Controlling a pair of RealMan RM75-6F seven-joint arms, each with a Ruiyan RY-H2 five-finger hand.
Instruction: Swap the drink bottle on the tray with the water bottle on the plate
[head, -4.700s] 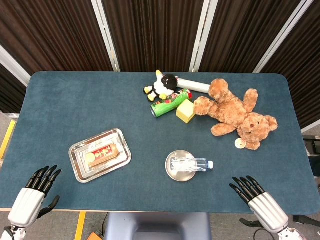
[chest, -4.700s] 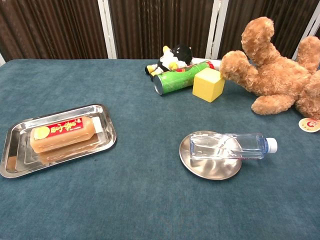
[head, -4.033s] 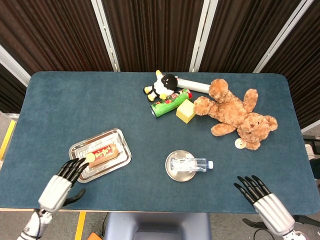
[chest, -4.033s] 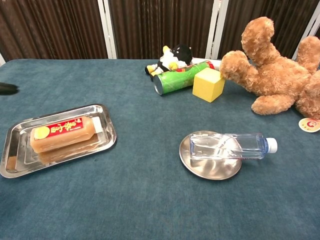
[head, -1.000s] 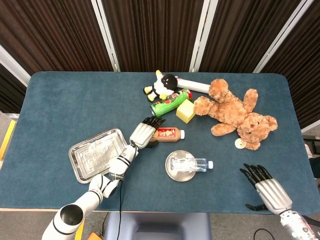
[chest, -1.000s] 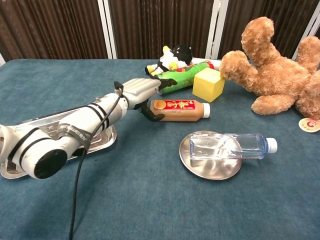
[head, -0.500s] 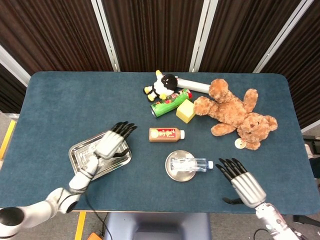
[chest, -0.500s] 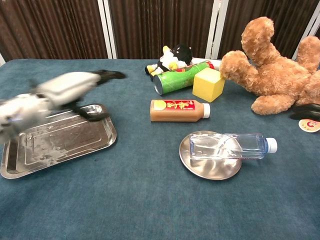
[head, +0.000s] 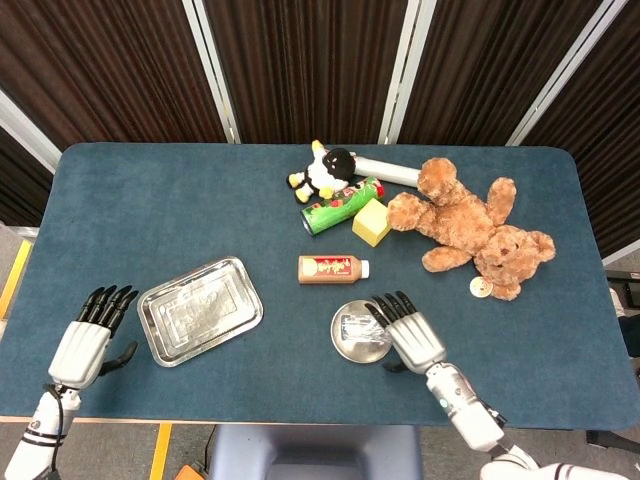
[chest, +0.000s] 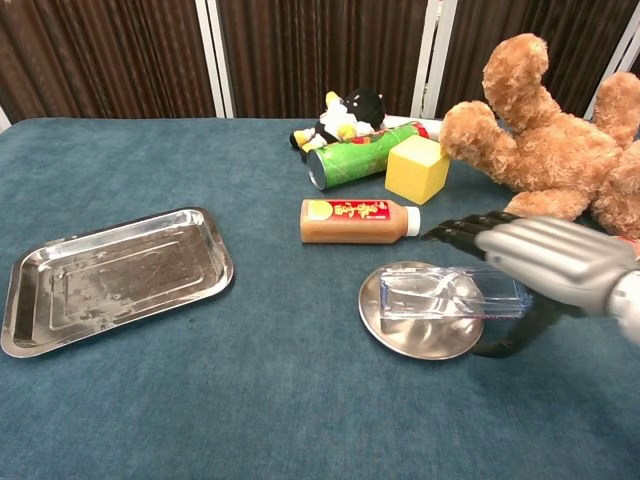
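The left hand (head: 84, 343) is seen at the near table edge, fingers spread, with nothing held. Beside it the tray (head: 200, 309) lies bare. The right hand (head: 410, 330) is spread over the water bottle (chest: 440, 292) lying on the plate (chest: 400, 335); whether it is gripped cannot be told. Just beyond, the drink bottle (head: 333, 268) lies on the cloth.

Bare tray (head: 200, 310) (open cloth around), drink bottle (head: 332, 268) beyond plate (head: 350, 345)

Two bottles (head: 333, 268) (chest: 450, 292), two plush toys (head: 326, 171) (head: 468, 226), one tray (head: 199, 310), one plate (head: 350, 346).
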